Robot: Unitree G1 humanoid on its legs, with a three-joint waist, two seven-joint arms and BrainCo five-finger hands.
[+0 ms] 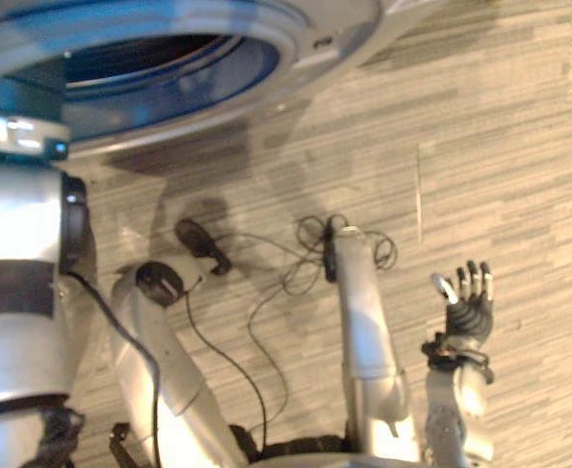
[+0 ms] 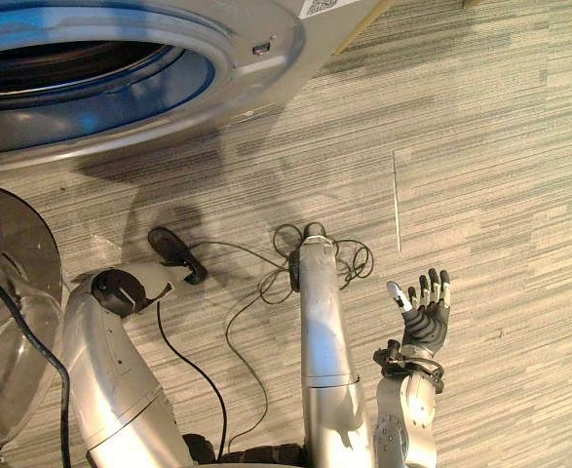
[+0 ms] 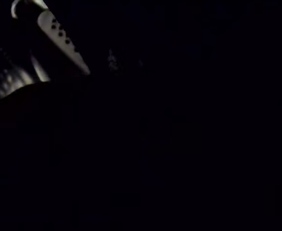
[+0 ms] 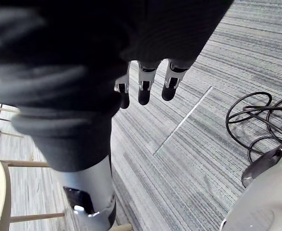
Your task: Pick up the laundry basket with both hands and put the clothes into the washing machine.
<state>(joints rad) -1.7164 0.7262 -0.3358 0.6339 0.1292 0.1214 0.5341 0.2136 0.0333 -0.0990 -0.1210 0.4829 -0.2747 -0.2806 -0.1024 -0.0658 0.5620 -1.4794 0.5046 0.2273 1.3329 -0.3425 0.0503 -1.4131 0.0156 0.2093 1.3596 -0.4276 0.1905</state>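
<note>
One open, empty right hand (image 1: 470,310) hovers above the striped floor (image 1: 519,146).

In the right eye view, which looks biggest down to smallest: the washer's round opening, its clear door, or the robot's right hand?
1. round opening
2. clear door
3. right hand
The opening and the door are cut off at the view's edge, so this ranks looks only.

Floor (image 1: 519,146) brightly lit, soft shadows; left wrist view almost black.
</note>
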